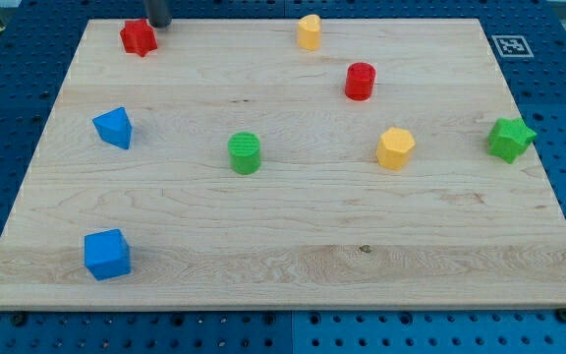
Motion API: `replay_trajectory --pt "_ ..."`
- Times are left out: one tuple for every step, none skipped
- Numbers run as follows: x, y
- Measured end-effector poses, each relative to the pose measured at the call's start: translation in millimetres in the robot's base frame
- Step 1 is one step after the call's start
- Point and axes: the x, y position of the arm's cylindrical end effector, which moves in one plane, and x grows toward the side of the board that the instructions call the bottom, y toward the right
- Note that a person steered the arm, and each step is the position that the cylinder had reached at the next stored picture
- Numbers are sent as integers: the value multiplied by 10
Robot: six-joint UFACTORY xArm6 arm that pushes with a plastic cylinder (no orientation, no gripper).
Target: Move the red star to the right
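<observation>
The red star (138, 37) lies near the top left corner of the wooden board (283, 236). The dark rod comes down from the view's top edge, and my tip (158, 25) stands just to the upper right of the red star, close to it or touching it; I cannot tell which.
A yellow block (309, 31) lies at the top middle and a red cylinder (360, 81) below right of it. A blue block (114, 128), green cylinder (245, 153), yellow hexagon (395, 148) and green star (510, 139) cross the middle. A blue cube (106, 255) lies bottom left.
</observation>
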Motion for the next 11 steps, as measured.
replay_trajectory --pt "232 -72" --pt "232 -135" --pt "107 -163" --pt "-136 -275" --pt "-142 -438" --pt "-136 -835" --pt "-77 -928" --pt "271 -912" --pt "524 -700" --pt "646 -352" --pt "646 -132"
